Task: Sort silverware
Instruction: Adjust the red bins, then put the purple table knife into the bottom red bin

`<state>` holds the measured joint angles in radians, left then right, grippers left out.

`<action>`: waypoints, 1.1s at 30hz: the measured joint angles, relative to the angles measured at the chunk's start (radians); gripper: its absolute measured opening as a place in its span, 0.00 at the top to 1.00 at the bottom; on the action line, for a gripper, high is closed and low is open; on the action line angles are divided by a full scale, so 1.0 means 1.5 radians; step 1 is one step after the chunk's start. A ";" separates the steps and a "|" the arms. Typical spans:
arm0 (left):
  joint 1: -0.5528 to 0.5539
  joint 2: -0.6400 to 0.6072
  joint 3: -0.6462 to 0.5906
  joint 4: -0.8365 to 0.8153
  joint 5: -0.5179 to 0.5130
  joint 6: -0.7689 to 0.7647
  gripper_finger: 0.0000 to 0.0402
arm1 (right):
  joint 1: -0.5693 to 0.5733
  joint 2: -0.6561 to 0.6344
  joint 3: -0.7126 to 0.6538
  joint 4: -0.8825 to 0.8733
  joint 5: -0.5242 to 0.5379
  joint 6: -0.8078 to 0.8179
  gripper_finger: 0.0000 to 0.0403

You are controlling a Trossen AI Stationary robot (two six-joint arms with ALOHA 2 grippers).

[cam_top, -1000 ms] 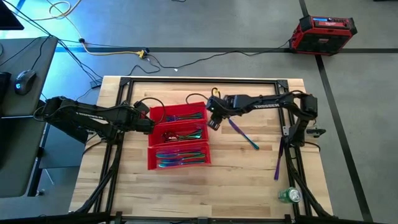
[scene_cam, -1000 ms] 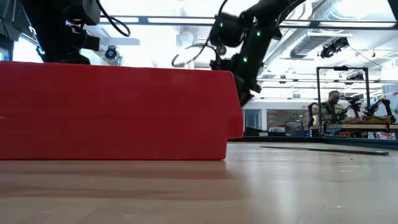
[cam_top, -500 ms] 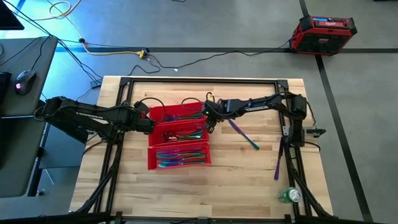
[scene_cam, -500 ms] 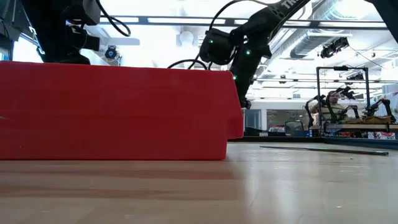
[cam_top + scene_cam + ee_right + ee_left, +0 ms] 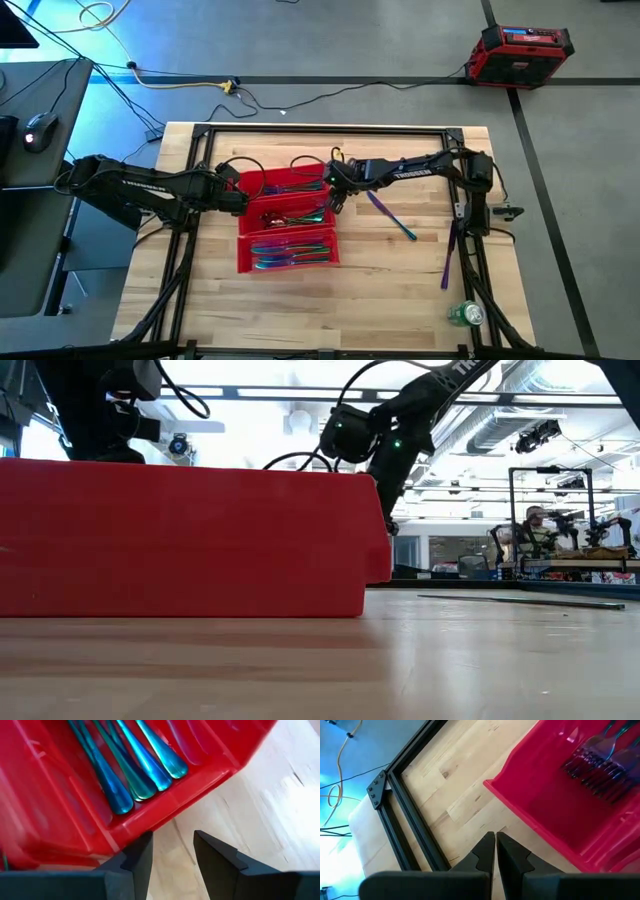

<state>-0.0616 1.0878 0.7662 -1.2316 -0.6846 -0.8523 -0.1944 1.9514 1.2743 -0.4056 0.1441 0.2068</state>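
Note:
The red three-compartment tray [image 5: 287,222] lies mid-table and holds several iridescent silverware pieces; blue-green handles [image 5: 135,765] and fork tines [image 5: 600,770] show in it. Two loose pieces lie on the wood to its right, one blue-purple [image 5: 390,215] and one purple [image 5: 447,262]. My right gripper [image 5: 332,200] [image 5: 172,847] is open and empty, pointing steeply down just outside the tray's right wall. My left gripper [image 5: 240,195] [image 5: 495,845] is shut and holds nothing. It hangs over bare wood just outside the tray's left wall.
A black metal frame [image 5: 330,130] runs around the tabletop's far part and sides. A green can [image 5: 465,314] lies near the front right corner. Bare wood stretches in front of the tray and to its right. People sit far off in the room [image 5: 535,525].
My right gripper has gone down and toward the table's left, staying beside the tray's right wall. It then kept still. Its fingers stayed equally far apart. No silverware has moved.

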 joint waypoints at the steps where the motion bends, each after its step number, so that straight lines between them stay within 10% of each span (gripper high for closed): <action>1: 0.000 0.000 0.000 0.000 0.000 0.000 1.00 | 0.000 0.000 0.000 0.004 -0.005 -0.003 0.67; 20: 0.020 0.002 0.000 -0.108 0.036 -0.092 1.00 | 0.014 -0.186 0.000 -0.215 0.111 -0.054 0.67; 28: 0.005 0.002 -0.001 -0.044 -0.001 -0.074 1.00 | 0.050 -0.365 -0.026 -0.547 0.099 0.142 0.67; 33: -0.035 0.002 0.007 -0.010 -0.005 -0.065 1.00 | 0.097 -0.470 -0.172 -0.510 0.048 0.209 0.67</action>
<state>-0.1135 1.0901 0.7766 -1.2472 -0.6915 -0.9493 -0.0494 1.2471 1.0164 -1.1699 0.2165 0.5206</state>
